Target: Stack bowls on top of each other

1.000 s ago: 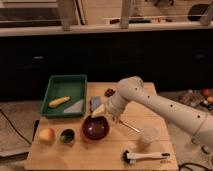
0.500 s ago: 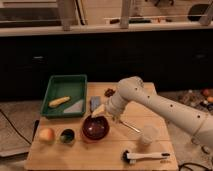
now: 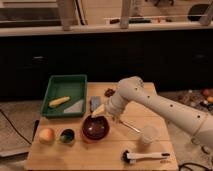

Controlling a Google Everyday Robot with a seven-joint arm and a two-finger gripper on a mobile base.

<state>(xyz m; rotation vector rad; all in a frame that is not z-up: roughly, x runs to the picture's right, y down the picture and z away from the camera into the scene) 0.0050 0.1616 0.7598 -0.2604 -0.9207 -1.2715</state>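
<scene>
A dark red-maroon bowl (image 3: 95,128) stands upright on the wooden table (image 3: 105,155), left of centre. My gripper (image 3: 103,113) hangs at the end of the white arm (image 3: 150,102), just above the bowl's far rim. A pale orange-tan shape (image 3: 99,109) sits at the gripper's tip; I cannot tell whether it is the orange-brown bowl. No separate orange-brown bowl shows elsewhere on the table.
A green tray (image 3: 65,85) at the back left holds a yellow item (image 3: 59,101). A grey-blue sponge (image 3: 95,103) lies beside it. An apple (image 3: 46,135) and a dark green cup (image 3: 67,135) stand left of the bowl. A translucent cup (image 3: 148,134) and a brush (image 3: 145,156) are at the right.
</scene>
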